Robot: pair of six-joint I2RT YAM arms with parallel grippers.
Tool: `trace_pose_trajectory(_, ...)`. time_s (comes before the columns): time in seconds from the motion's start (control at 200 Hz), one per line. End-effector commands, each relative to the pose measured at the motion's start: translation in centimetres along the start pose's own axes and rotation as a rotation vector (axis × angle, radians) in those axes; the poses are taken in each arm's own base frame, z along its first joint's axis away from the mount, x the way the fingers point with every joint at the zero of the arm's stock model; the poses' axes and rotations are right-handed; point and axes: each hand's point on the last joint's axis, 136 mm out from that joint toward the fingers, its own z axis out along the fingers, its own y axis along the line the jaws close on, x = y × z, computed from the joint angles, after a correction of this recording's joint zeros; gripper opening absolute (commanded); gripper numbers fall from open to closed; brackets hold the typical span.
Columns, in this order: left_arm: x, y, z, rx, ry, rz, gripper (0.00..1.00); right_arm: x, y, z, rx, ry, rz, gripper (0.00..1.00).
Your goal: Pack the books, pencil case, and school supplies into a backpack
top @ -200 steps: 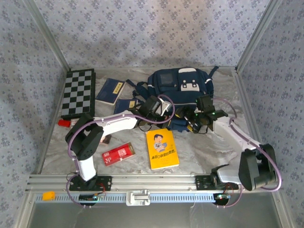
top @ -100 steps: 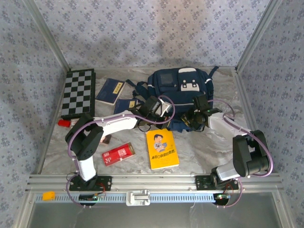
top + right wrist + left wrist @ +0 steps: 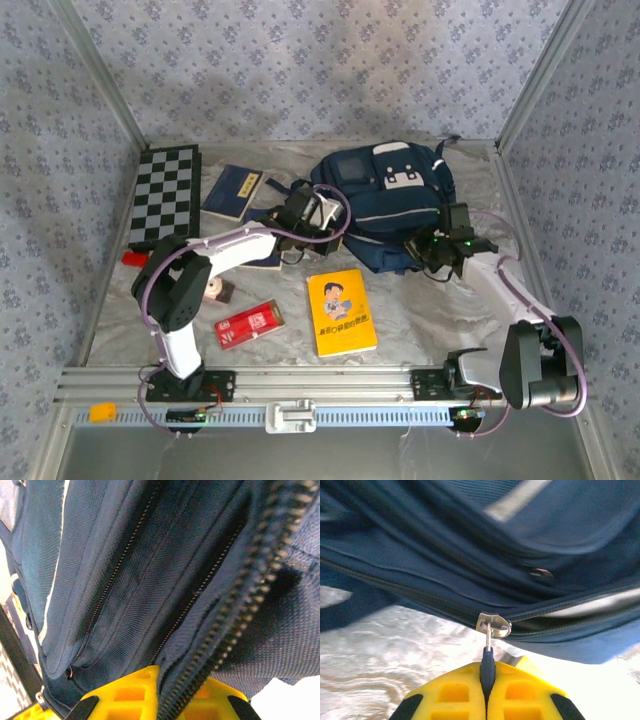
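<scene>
Likely unzipping | gripping zipper pull [image 3: 493,625] with left pincer [image 3: 487,677] | pinching backpack [image 3: 125,580] fabric with right pincer [image 3: 165,687] | draw along track, fabric taut

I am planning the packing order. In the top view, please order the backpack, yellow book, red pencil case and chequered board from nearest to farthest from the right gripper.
1. backpack, gripped by the right gripper, at the back.
2. yellow book, front centre, to its left.
3. pencil case, front, farther left.
4. chequered board, back left.
</scene>
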Motion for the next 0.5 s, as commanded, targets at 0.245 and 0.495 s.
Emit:
trace_pose_trajectory(0.245,-6.6,7.0,0.8,-0.145,-0.070,-0.091,0.00,-0.7,-0.2,-1.4,0.001,-0.039,-0.064,0.00)
trace_pose_trajectory(0.495,-9.0,6.7,1.3,-0.114,-0.087,-0.103,0.00,-0.8,3.0,0.3,-0.054,-0.065,-0.080,0.00)
